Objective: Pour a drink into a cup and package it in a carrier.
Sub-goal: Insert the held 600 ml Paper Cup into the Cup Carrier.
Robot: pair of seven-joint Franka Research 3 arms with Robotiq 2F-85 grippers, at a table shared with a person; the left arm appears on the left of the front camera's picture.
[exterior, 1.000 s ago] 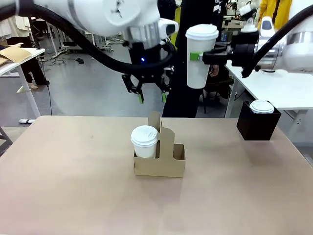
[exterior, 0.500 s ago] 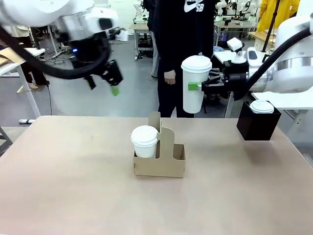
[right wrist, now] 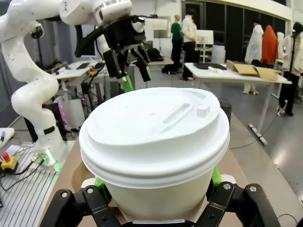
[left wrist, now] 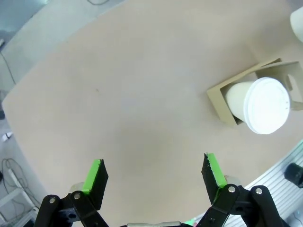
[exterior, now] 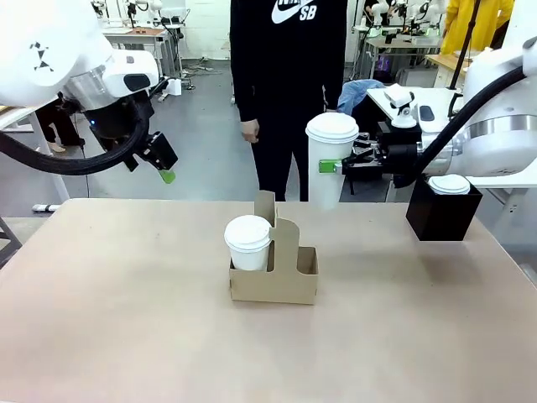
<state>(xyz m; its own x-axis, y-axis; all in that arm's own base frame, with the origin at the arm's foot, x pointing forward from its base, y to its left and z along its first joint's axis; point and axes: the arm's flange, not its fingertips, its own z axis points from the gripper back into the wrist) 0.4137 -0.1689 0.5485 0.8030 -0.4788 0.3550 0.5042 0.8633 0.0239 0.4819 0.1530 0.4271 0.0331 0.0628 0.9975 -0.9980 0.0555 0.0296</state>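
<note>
**Left hand**: released, jaws spread wide, nothing between the green fingers. It hangs in the air above the left part of the table. Bare table lies directly below it. The carrier sits well off to one side of its fingertips, with a second cup, lidded, standing in one slot.

**Right hand**: clenched on the cup, with pads on either side of the wall, a little below the domed lid. The cup is upright in the air, clear of the table. The lid hides the drink, so I cannot tell how full it is.

**Carrier from this hand:** below it and a little toward the left arm's side, seemingly nearer the robot. The free slot is on the side of the handle tab that faces this hand.

**Behind this hand**, under its wrist: a black box with a small cup on top.

**Step (judged):** packaging. The cup is lidded and is being carried toward the carrier, not yet over the slot.

**Next move calls for:**
- Bring the cup squarely over the free slot and keep it upright.
- Lower it straight down so the base clears the handle tab and the cardboard edge.
- Open the jaws only once the cup is seated.

The left hand is well clear of that path.
</note>
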